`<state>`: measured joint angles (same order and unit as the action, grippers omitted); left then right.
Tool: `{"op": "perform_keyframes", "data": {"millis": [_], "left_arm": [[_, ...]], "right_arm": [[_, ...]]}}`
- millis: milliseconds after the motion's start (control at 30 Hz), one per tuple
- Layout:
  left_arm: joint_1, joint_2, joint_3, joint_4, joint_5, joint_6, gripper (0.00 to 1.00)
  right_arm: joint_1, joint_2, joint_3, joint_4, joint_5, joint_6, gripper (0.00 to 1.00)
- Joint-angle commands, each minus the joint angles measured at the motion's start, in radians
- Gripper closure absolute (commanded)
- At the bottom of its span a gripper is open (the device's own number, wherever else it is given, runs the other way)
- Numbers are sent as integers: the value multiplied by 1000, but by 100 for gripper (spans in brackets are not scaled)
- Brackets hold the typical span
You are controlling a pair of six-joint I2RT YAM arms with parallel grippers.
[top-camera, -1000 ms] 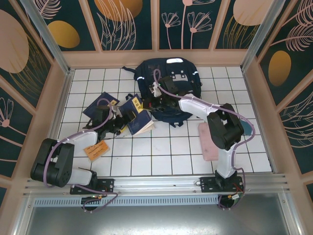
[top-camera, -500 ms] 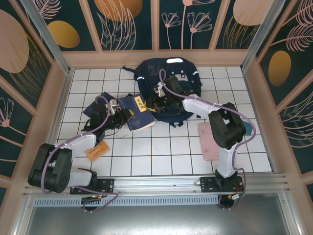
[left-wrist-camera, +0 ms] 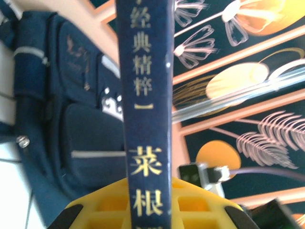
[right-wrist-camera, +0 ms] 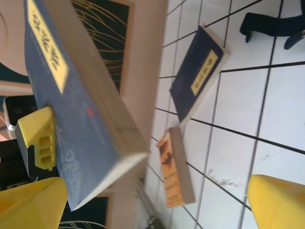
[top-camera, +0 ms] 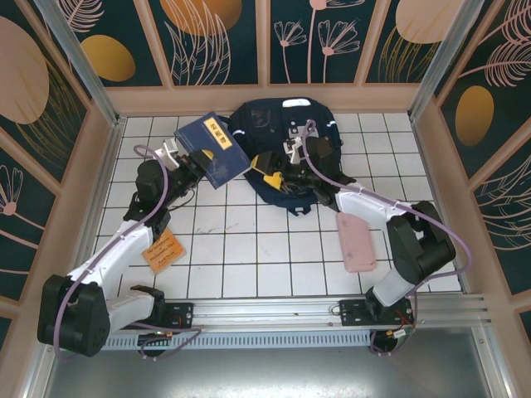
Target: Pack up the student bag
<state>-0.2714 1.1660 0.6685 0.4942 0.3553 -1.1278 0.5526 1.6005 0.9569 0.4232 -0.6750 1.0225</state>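
Tiled surface [top-camera: 249, 249]: left pincer [top-camera: 189, 162] pinches the navy book [top-camera: 213, 148]; best carried toward three o'clock into the student bag [top-camera: 282, 124], right pincer [top-camera: 278, 177] spread.

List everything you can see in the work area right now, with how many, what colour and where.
student bag: one, navy, back centre of the tiled table.
held book: one, navy with yellow label, raised left of the bag.
second book: one, navy with yellow label, flat on the table.
orange book: one, near left.
pink case: one, near right.
left tool: yellow fingers, shut on the held book.
right tool: yellow fingers, open, at the bag's front.
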Motion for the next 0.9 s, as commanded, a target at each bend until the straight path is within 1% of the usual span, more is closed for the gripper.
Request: {"op": "perform_keyframes", "data": {"millis": [0, 100, 200, 267, 367, 467, 500, 533, 567, 600, 633, 700, 733, 767, 833, 867], "left_arm": [[-24, 60, 54, 193, -45, -90, 100], [-28, 113, 72, 289, -13, -158, 100], [-28, 156, 97, 335, 13, -206, 100], [-28, 177, 95, 386, 18, -245, 100], [-28, 180, 96, 394, 12, -262, 100], [-28, 180, 97, 395, 13, -267, 100], [-29, 182, 97, 394, 15, -267, 100], [-29, 182, 98, 393, 15, -267, 99], [-28, 184, 97, 388, 16, -265, 98], [-28, 184, 99, 382, 15, -261, 96], [-28, 183, 102, 366, 16, -255, 92], [-28, 178, 117, 302, 13, -217, 71], [-29, 175, 136, 233, 8, -179, 60], [-30, 173, 160, 138, -5, -130, 46], [-42, 174, 196, -9, -43, -26, 30], [-49, 178, 214, -74, -63, 37, 23]], "right_arm": [[14, 10, -12, 333, -14, 229, 2], [31, 61, 38, 394, -21, 301, 2], [45, 118, 96, 447, -11, 359, 3], [46, 151, 129, 457, -1, 384, 8], [41, 167, 138, 508, 3, 411, 17], [41, 178, 155, 514, 3, 424, 39], [42, 183, 159, 515, 2, 425, 49], [42, 183, 160, 515, 4, 427, 64], [42, 179, 154, 508, 12, 426, 75], [42, 171, 145, 497, 21, 418, 80], [39, 155, 132, 470, 37, 395, 86], [33, 105, 102, 383, 86, 320, 90], [24, 74, 94, 319, 109, 262, 92], [14, 39, 87, 245, 140, 201, 93], [1, -29, 74, 101, 203, 83, 94], [-14, -71, 64, 25, 243, 11, 94]]}}
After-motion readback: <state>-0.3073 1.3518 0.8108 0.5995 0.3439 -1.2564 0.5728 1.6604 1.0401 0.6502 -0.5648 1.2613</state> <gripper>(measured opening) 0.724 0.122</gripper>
